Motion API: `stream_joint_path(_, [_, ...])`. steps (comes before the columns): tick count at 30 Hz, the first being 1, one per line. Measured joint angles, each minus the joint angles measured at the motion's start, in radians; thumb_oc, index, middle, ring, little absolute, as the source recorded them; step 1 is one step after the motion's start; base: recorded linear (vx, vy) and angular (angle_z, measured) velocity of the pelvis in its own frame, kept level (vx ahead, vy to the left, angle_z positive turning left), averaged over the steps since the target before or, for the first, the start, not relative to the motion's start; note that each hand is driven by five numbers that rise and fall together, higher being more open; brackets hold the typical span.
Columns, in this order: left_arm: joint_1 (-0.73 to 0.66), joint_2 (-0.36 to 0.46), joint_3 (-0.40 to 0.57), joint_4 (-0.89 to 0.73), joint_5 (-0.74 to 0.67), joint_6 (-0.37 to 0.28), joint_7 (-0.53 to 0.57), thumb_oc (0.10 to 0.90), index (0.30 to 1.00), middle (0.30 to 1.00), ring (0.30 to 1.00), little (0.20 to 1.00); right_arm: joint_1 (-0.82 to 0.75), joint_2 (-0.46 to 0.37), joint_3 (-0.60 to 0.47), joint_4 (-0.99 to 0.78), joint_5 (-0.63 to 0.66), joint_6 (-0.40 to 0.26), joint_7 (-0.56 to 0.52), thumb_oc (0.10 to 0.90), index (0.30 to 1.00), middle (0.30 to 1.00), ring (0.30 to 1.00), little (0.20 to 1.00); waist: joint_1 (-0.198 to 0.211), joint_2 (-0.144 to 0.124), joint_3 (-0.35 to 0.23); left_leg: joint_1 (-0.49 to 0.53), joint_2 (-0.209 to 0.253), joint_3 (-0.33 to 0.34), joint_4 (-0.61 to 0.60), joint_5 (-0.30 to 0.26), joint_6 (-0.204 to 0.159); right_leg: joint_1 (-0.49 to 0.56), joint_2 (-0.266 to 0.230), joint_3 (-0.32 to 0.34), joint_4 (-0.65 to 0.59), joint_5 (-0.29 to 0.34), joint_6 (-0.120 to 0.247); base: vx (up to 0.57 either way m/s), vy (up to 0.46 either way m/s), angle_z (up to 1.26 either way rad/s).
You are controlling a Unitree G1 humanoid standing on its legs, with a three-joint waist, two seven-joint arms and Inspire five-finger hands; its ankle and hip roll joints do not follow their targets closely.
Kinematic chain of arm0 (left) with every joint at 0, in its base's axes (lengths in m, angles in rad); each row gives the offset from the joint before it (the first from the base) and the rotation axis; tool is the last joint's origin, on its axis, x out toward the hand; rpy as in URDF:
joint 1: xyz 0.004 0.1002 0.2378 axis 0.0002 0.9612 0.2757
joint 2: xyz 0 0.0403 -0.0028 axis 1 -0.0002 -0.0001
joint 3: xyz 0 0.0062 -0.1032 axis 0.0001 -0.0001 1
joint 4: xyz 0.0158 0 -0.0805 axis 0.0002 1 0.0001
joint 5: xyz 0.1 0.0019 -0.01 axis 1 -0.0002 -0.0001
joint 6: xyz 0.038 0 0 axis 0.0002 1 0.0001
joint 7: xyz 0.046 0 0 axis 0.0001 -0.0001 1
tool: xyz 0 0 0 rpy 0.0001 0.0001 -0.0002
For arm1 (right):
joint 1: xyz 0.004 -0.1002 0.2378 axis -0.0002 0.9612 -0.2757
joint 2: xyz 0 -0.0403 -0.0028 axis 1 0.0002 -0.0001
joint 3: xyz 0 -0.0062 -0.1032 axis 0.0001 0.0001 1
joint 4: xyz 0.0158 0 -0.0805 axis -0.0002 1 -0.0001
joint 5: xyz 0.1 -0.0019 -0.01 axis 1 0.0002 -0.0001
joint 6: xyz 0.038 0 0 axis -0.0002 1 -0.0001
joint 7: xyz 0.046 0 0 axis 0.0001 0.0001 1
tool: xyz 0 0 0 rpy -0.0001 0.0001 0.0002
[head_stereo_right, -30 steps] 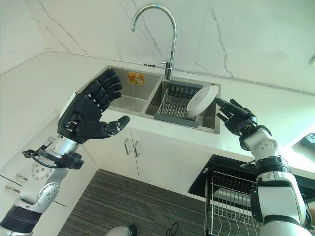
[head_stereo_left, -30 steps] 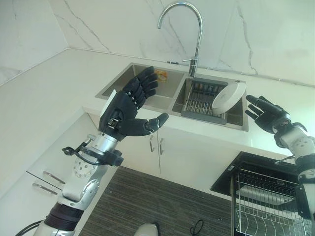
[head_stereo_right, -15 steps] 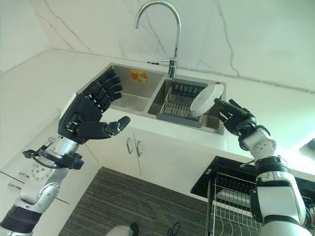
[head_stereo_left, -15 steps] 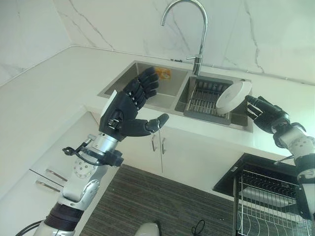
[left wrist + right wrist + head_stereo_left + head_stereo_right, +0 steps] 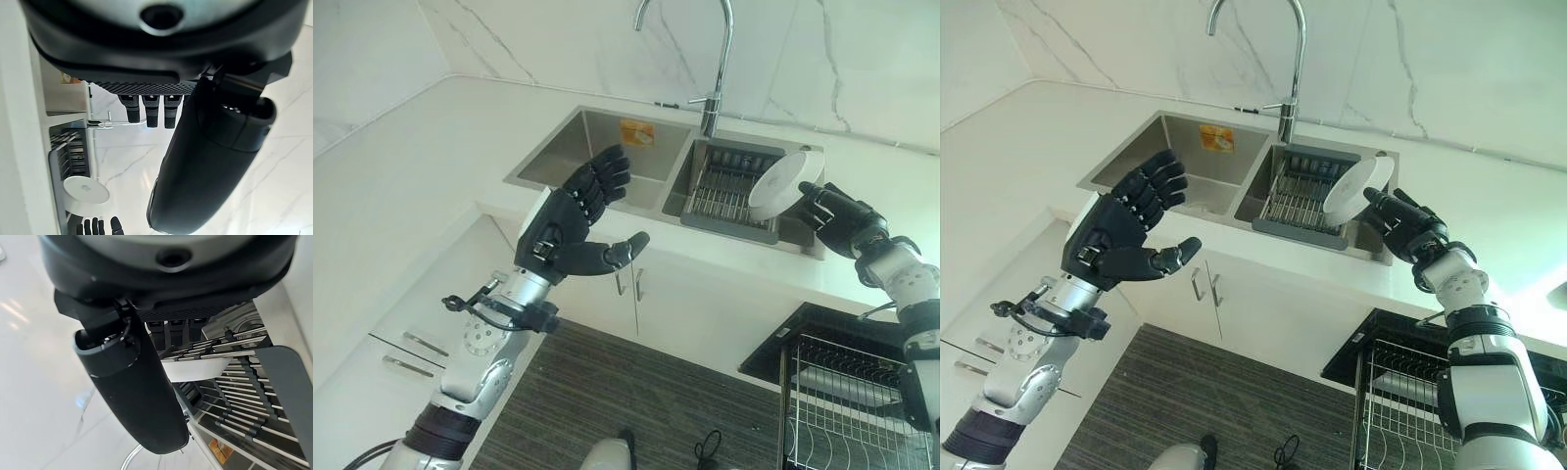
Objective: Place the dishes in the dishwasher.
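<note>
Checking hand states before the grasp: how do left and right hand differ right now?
The left hand is raised over the counter edge, apart from any dish; the right hand reaches to the white plate leaning in the sink rack. The left hand's palm faces inward; the right hand's fingers point at the plate. Both are open.

Home kitchen: double steel sink sitting in white surface, tap behind it, dishwasher rack showing below.

A round white plate stands tilted on edge in the dark wire rack — set in the right basin of the steel sink — leaning at the rack's right end, underside showing.
</note>
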Motion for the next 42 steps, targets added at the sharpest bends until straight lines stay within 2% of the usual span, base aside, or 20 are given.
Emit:
stream_joint_path(3, [0.000,0.023,0.000,0.000,0.000,0.000,0.000,0.800,0.900,0.900,0.900,0.900,-0.009,0.000,0.000,0.000,0.000,0.000,0.000,0.800,0.900,0.900,0.900,0.900,-0.001,-0.001,0.014,-0.001,0.000,0.001,0.001,0.000,0.000,-0.001,0.000,0.000,0.000,0.001,0.001,0.00,0.000,0.00])
stream_joint_path(11, [0.000,0.026,0.000,0.001,0.000,0.000,0.003,0.800,0.900,0.900,0.900,0.900,-0.033,0.000,0.000,0.000,0.021,-0.021,0.000,0.800,0.900,0.900,0.900,0.900,0.001,0.002,0.017,-0.004,-0.001,0.001,-0.003,0.000,0.000,-0.006,0.000,0.001,-0.001,0.004,0.006,-0.01,-0.001,0.00])
stream_joint_path(16, [0.000,0.027,-0.001,0.001,0.000,0.000,0.004,0.800,0.900,0.900,0.900,0.900,-0.068,0.000,0.000,0.000,0.021,-0.038,0.001,0.800,0.900,0.900,0.900,0.900,0.000,0.025,0.041,-0.023,-0.001,-0.002,0.002,0.002,-0.001,-0.026,-0.002,0.002,0.004,0.003,0.005,-0.05,-0.011,0.01])
stream_joint_path(22, [-0.003,0.028,-0.003,0.002,0.000,-0.001,0.006,0.800,0.900,0.900,0.900,0.900,-0.113,0.000,0.000,-0.002,0.021,-0.063,0.001,0.800,0.900,0.900,0.900,0.900,0.000,0.035,0.063,-0.055,-0.001,-0.006,0.003,0.012,-0.003,-0.063,-0.003,0.001,0.021,0.006,0.005,-0.02,0.001,0.01])
stream_joint_path(29, [-0.003,0.028,-0.004,0.002,0.001,-0.002,0.024,0.800,0.900,0.900,0.900,0.900,-0.152,-0.001,0.005,-0.002,0.021,-0.076,0.000,0.800,0.900,0.900,0.900,0.900,-0.002,0.037,0.077,-0.072,-0.001,-0.006,0.002,0.012,-0.003,-0.081,-0.003,0.003,0.021,0.006,0.005,0.00,0.000,0.00])
stream_joint_path(34, [-0.016,0.034,-0.004,0.002,0.001,-0.002,0.028,0.800,0.900,0.900,0.900,0.900,-0.194,-0.005,0.039,-0.002,0.019,-0.082,-0.001,0.800,0.900,0.900,0.900,0.900,-0.003,0.041,0.116,-0.076,-0.001,-0.005,0.004,0.012,-0.003,-0.087,-0.003,0.006,0.025,0.006,0.005,0.01,0.000,0.00])
stream_joint_path(42, [-0.036,0.034,-0.004,0.002,0.002,-0.002,0.049,0.800,0.900,0.900,0.900,0.900,-0.230,-0.006,0.081,-0.002,0.015,-0.082,-0.031,0.800,0.900,0.900,0.900,0.900,-0.004,0.040,0.119,-0.076,-0.001,-0.005,0.001,0.012,-0.003,-0.088,-0.002,0.010,0.024,0.008,0.008,0.03,0.001,0.01])
